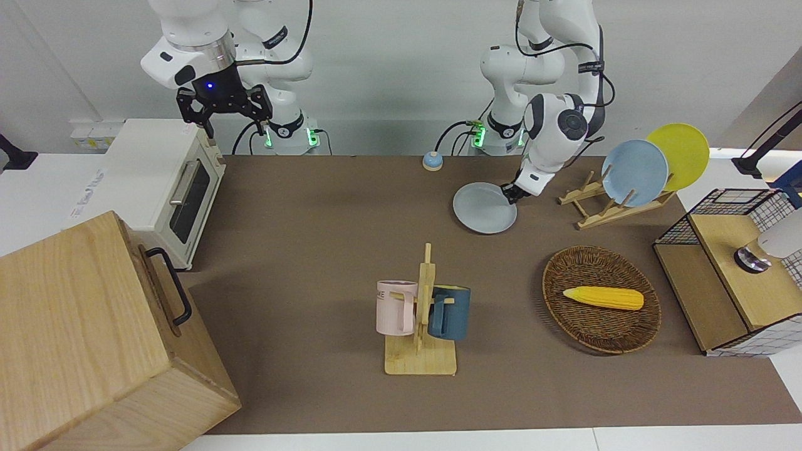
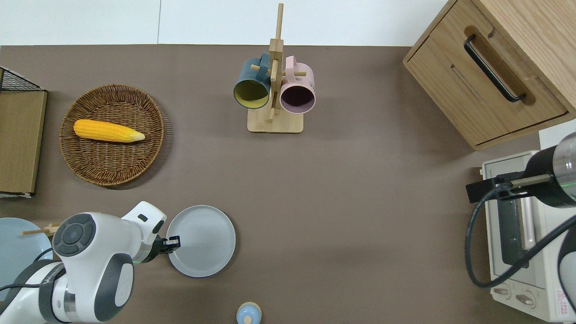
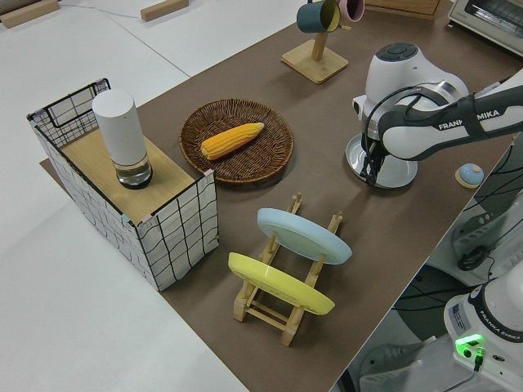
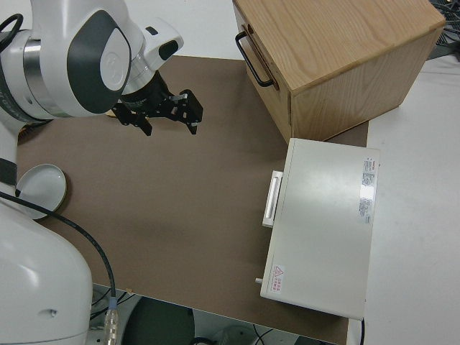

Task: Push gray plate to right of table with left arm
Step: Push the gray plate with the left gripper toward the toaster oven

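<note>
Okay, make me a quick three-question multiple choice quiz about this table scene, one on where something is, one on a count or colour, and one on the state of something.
1. Where does the corn cob lie?
A. In the wicker basket
B. On the gray plate
C. On the toaster oven

2. How many mugs hang on the wooden mug stand?
A. One
B. Two
C. Three

3. How is the gray plate sitting?
A. Upright in the plate rack
B. Flat on the table, with the left gripper at its rim
C. Lifted in the air by the right gripper

Answers: 1 A, the yellow cob rests inside the woven basket. 2 B, a dark blue mug and a pink mug hang there. 3 B, the plate lies flat with the left gripper at its edge on the left arm's side, while the right arm is parked.
</note>
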